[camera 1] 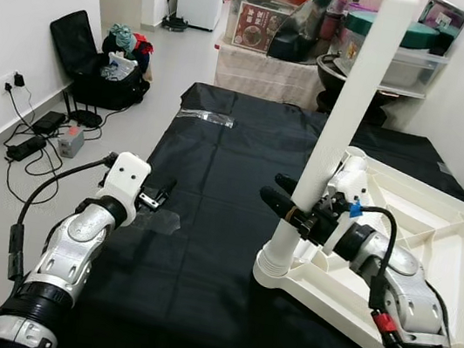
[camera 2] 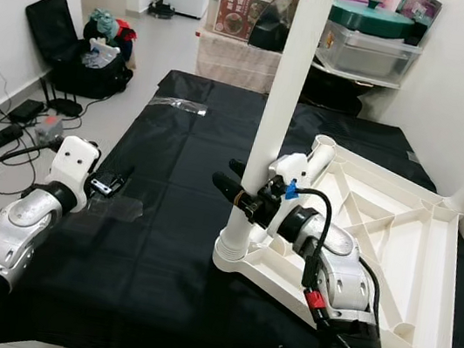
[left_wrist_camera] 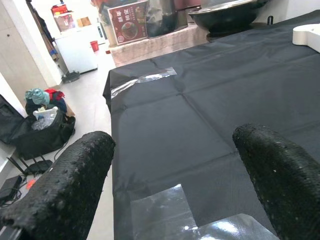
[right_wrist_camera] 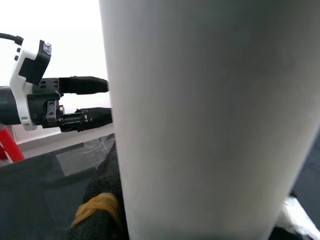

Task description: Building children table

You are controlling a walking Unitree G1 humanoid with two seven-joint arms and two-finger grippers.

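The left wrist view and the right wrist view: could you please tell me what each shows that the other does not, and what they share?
Left wrist view: the left gripper with its fingers spread open over empty cloth, a strip of clear tape farther along, a black bag on the floor and a white cabinet.

Right wrist view: the white table leg close up against the right gripper's finger, which wears a yellow band, and the left gripper seen from the side.

Both: the black cloth and clear plastic lying on it.
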